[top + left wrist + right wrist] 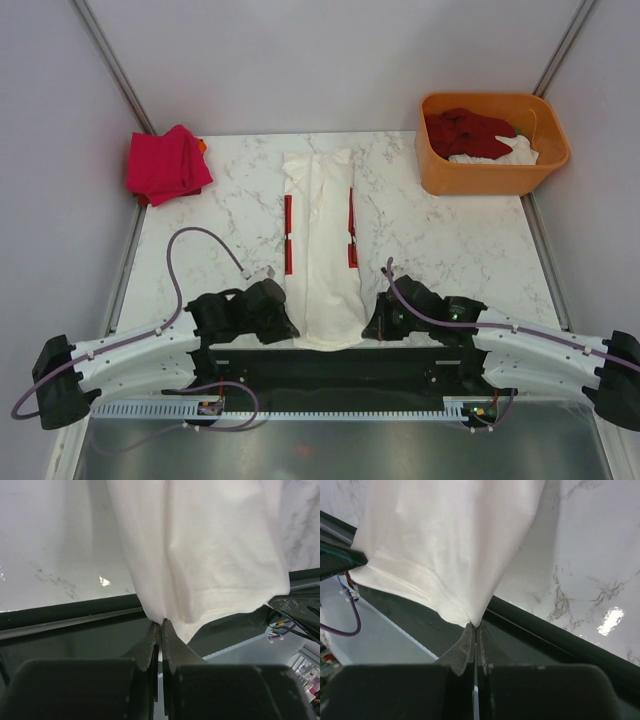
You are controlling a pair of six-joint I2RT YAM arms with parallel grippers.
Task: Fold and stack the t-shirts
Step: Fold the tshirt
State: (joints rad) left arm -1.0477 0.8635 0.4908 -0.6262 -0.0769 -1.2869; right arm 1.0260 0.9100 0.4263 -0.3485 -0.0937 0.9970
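A white t-shirt with red printed marks lies folded into a long strip down the middle of the marble table, its hem hanging over the near edge. My left gripper is shut on the hem's left corner; the left wrist view shows the white cloth pinched at the gripper. My right gripper is shut on the right corner, and in the right wrist view the cloth is caught in the gripper. A folded pink-red t-shirt lies at the back left.
An orange tub at the back right holds a dark red t-shirt and a white one. Grey walls enclose the table on three sides. The dark mounting rail runs along the near edge below the hem.
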